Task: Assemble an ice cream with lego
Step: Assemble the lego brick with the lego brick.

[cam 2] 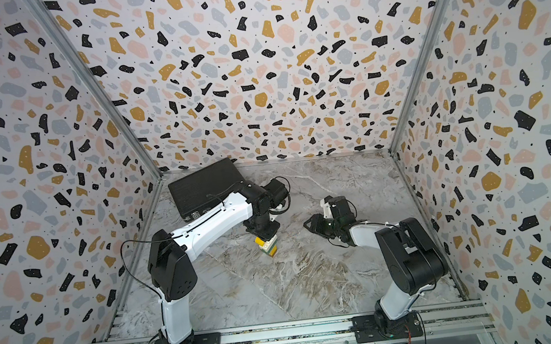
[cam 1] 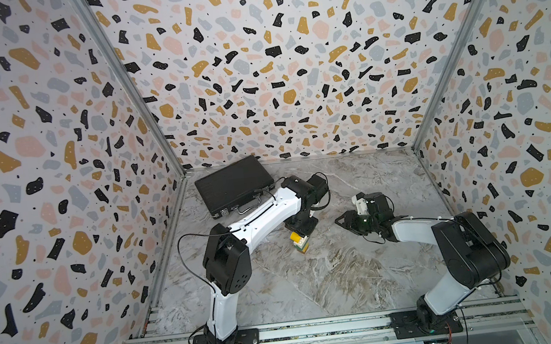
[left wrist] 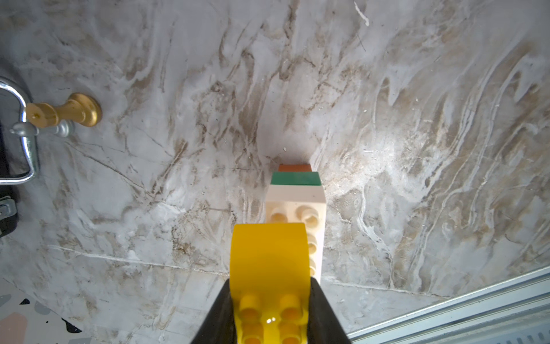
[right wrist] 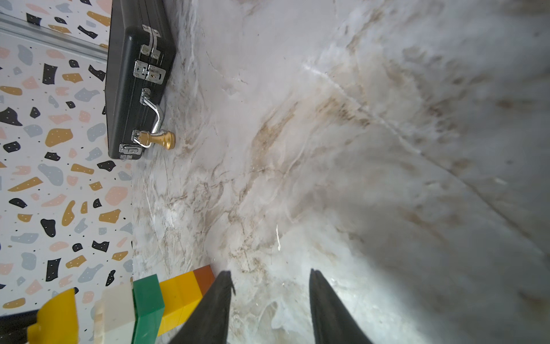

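Your left gripper (left wrist: 270,286) is closed down narrow on the yellow half-round brick (left wrist: 269,256), with a finger on each flat side and the studs showing between them. That brick is held just above the ice cream (cam 1: 301,245), which stands upright directly under this gripper with its orange-brown base on the tabletop (cam 1: 330,278). Below the cap come the white brick (left wrist: 294,199), then green, yellow and orange-brown. In the right wrist view a sliver of wall (right wrist: 59,178) shows between the cap and the white brick, so it is not yet pressed home.

Your right gripper (right wrist: 270,272) stands partly open with nothing between its fingers, low over the tabletop. The stack is off to one side of it. Its nearer finger is close by the orange-brown base, yet in both top views a strip of bare marble separates them. Ahead of its fingertips the marble runs open.

Beyond the left gripper, the black case (cam 1: 233,184) lies toward the far corner, and the left forearm crosses above its near edge. The gold figurine (right wrist: 157,139) stands upright by the case's handle, well apart from either gripper. Behind both grippers, bare tabletop reaches back to the metal rail (cam 1: 318,329)
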